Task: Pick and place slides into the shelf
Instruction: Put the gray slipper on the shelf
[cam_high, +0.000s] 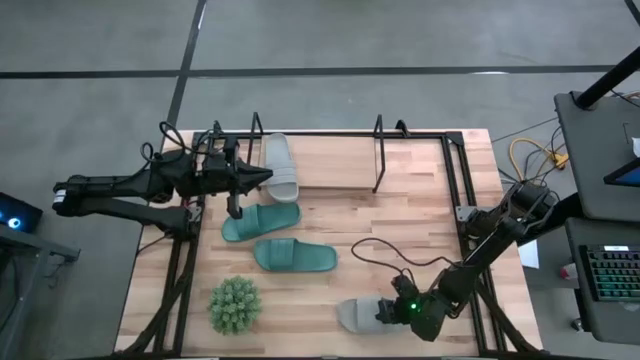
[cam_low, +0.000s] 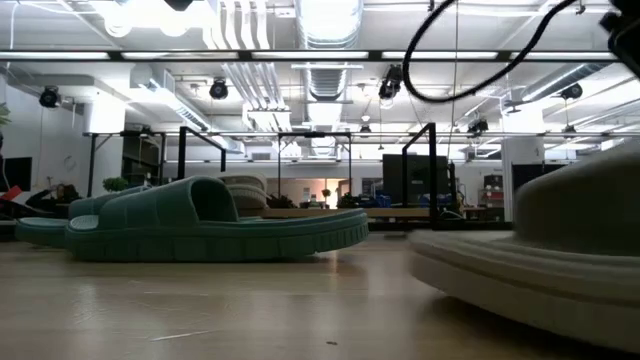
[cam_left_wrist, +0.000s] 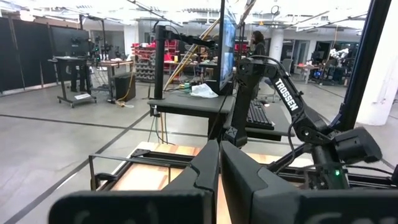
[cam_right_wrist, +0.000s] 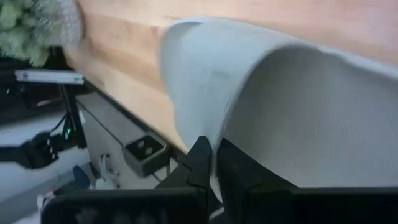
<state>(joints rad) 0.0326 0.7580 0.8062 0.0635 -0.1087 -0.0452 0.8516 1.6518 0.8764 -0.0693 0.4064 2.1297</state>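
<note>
Here, seen from above, with 12 o'clock at the table's far edge:

Table (cam_high: 400, 215): a light wood top set in black frame rails.

Shelf (cam_high: 330, 165): it sits at 12 o'clock on the table, with black wire end loops standing upright and a wood board base.

Grey slide in shelf (cam_high: 280, 166): it lies on the shelf's board at about 11 o'clock, lengthwise toward the far edge.

Teal slides: one (cam_high: 260, 221) lies just in front of the shelf at about 10 o'clock; the other (cam_high: 295, 257) lies near the table's middle, just toward 6 o'clock from the first. In the low view the nearer teal slide (cam_low: 215, 222) rests flat on the wood.

Second grey slide (cam_high: 360, 314): it lies at about 5 o'clock near the front edge, and the right gripper is at its strap end.

Right gripper (cam_right_wrist: 212, 163): its fingers are drawn together and pinch the edge of the grey slide's strap (cam_right_wrist: 298, 112), as the wrist view shows.

Left gripper (cam_left_wrist: 219, 165): it hangs over the table's 10 o'clock side beside the shelf, jaws pressed together with nothing between them.

Plant (cam_high: 235, 304): small, spiky and green, at 7 o'clock, well apart from the grey slide.
</note>
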